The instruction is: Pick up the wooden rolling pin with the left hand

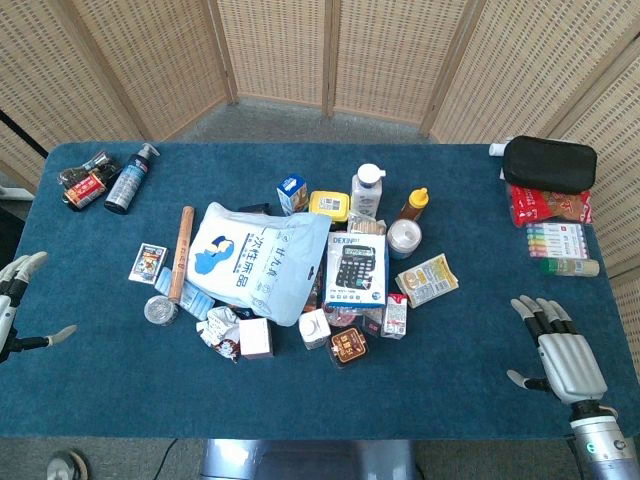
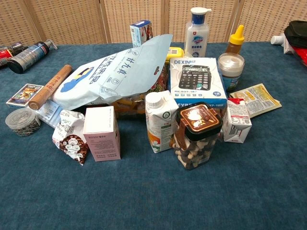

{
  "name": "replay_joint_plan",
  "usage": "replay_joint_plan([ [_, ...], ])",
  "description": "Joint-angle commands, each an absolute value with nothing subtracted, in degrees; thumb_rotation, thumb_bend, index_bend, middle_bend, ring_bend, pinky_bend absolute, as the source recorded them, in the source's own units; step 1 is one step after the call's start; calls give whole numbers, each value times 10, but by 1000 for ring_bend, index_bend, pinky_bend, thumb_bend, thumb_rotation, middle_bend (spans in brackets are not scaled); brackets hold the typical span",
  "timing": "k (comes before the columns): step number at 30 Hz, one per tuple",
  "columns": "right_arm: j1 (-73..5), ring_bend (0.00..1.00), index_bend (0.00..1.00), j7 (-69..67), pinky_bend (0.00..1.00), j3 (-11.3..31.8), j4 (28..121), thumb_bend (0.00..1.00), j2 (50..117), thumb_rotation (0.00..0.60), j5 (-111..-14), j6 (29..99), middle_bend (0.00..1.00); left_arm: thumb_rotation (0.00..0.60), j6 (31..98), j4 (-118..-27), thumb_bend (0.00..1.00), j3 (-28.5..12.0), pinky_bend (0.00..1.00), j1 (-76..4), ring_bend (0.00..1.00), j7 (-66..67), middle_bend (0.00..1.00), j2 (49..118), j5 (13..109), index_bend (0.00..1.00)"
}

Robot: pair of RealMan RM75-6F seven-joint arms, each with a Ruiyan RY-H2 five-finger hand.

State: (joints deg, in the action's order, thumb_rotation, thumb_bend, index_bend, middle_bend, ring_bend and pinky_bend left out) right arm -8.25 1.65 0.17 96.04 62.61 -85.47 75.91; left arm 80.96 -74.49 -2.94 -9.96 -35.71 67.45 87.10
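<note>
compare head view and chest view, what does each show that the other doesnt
Only the head view shows the left hand and right hand, both open at the table's left and right sides, plus the set of coloured markers at far right. Only the chest view shows the front faces of the pink carton and brown-lidded clear jar. Both show the wooden rolling pin beside the pale blue plastic bag.

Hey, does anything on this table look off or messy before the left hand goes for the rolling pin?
Nothing spilled or broken. The wooden rolling pin lies at the edge of a crowded pile, beside the large light-blue bag, which slumps over other items.
</note>
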Motion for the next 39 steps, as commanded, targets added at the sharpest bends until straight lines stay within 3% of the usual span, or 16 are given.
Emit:
replay_joint_plan([
  [1,-82,0,0,16,0,1,959,0,626,598,-855,760,0,600,809,-742,0,-28,0,-100,0,-355,0,676,872,0],
  [6,-81,0,0,9,0,1,958,0,624,599,-858,762,0,600,827,-722,0,-33,0,-104,0,-344,0,690,884,2],
  [9,-82,0,0,7,0,3,956,0,625,599,-853,760,0,600,848,-653,0,-39,0,-119,0,-338,0,722,908,55],
  [17,-91,0,0,30,0,14,957,0,635,598,-827,744,0,600,793,-463,0,-18,49,-211,10,-390,1,769,973,191],
  [28,-95,0,0,54,0,21,948,0,647,598,-800,732,0,600,767,-238,0,56,97,-291,0,-409,0,877,1053,113],
  [39,-96,0,0,50,0,25,942,0,648,599,-788,727,0,600,759,-176,0,81,101,-343,0,-387,0,925,1062,114],
])
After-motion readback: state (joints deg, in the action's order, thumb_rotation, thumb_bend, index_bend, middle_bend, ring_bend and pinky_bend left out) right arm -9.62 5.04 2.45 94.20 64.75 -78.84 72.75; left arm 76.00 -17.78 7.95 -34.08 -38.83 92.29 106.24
